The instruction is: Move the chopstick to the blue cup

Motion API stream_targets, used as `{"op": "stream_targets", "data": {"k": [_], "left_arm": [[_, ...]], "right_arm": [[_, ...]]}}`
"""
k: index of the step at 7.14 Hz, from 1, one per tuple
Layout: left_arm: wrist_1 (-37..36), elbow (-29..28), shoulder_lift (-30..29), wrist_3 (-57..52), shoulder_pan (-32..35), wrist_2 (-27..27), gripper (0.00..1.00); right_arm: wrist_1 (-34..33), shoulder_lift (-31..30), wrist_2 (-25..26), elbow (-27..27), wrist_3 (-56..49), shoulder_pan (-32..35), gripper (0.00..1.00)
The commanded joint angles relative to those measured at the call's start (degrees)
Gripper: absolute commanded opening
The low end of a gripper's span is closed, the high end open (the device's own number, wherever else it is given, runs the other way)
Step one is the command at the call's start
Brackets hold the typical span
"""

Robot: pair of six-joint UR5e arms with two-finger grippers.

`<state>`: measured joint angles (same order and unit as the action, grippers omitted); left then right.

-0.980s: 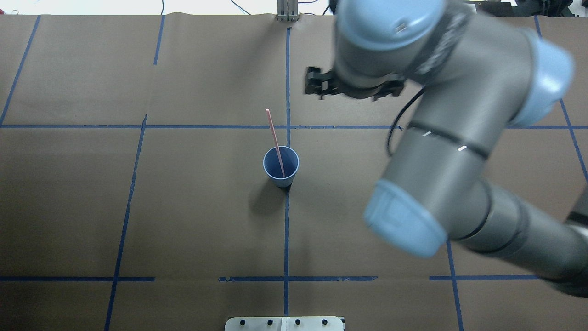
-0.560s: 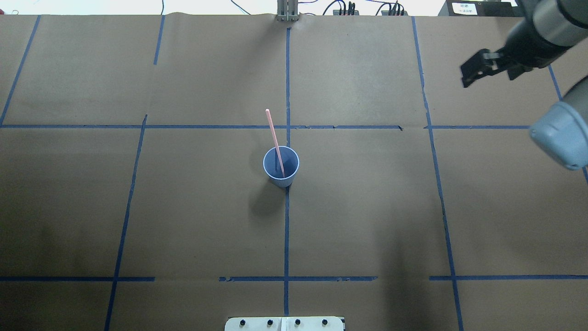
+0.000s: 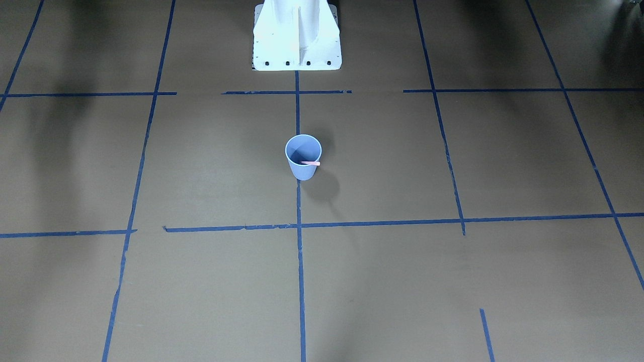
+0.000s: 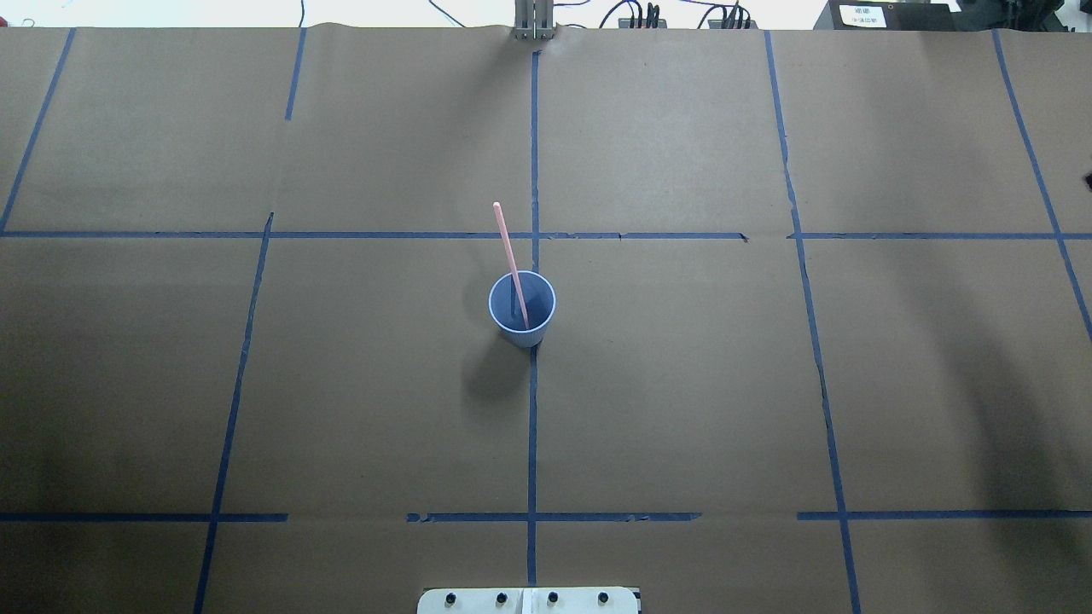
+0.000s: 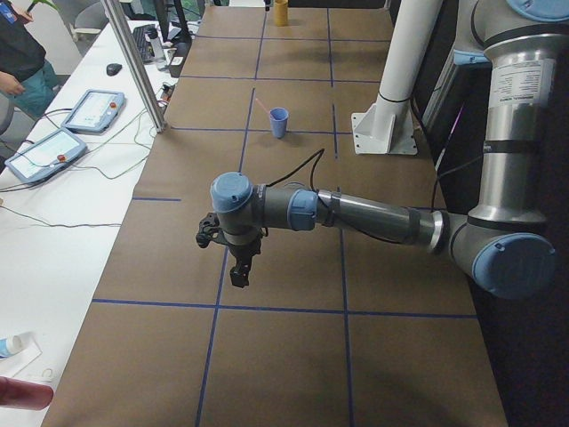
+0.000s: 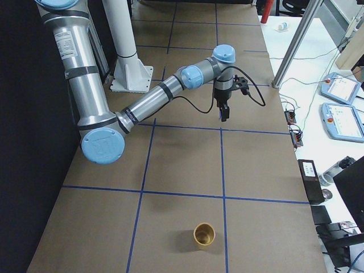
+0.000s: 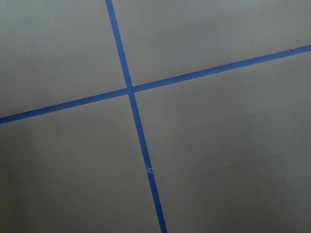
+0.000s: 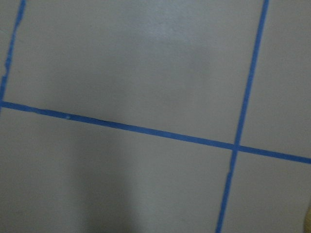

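The blue cup [image 4: 522, 307] stands upright at the middle of the table, also in the front-facing view [image 3: 303, 157] and the left view [image 5: 279, 121]. One pale-pink chopstick [image 4: 510, 256] stands in it, leaning over the far rim; only a sliver [image 3: 312, 163] shows from the front. My left gripper [image 5: 238, 277] hangs over bare paper at the table's left end, far from the cup. My right gripper [image 6: 223, 116] hangs over the right end. Each shows only in a side view, so I cannot tell if it is open or shut. Both wrist views show paper and tape, the right one also the yellow cup's edge.
A yellow cup [image 6: 204, 234] stands near the table's right end, also far off in the left view [image 5: 281, 11]. The white robot base [image 3: 297, 35] stands at the near edge. Blue tape lines [image 4: 532, 426] cross the brown paper.
My right arm has swung from above the table's far middle out to the right and left the overhead view. The cup and chopstick have not moved.
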<state>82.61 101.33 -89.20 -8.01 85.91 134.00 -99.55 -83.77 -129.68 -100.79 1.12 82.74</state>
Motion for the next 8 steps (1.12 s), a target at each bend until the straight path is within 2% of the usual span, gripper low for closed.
{"op": "stream_targets", "data": {"k": [1, 2, 3, 4, 8], "left_arm": [[0.2, 0.2, 0.0, 0.1, 0.0, 0.0, 1.0], [0.2, 0.2, 0.0, 0.2, 0.0, 0.0, 1.0], [0.2, -0.1, 0.0, 0.2, 0.0, 0.0, 1.0], [0.2, -0.1, 0.0, 0.3, 0.0, -0.1, 1.0], [0.0, -2.1, 0.3, 0.3, 0.0, -0.1, 1.0]], "right_arm": [[0.1, -3.7, -0.6, 4.0, -4.5, 4.0, 1.0], [1.8, -4.8, -0.7, 5.4, -4.3, 4.3, 1.0], [6.6, -8.1, -4.1, 6.0, -4.1, 6.5, 1.0], [8.0, -8.9, -10.0, 7.4, -3.8, 8.7, 1.0], [7.7, -8.8, -9.7, 7.4, -0.9, 8.9, 1.0]]}}
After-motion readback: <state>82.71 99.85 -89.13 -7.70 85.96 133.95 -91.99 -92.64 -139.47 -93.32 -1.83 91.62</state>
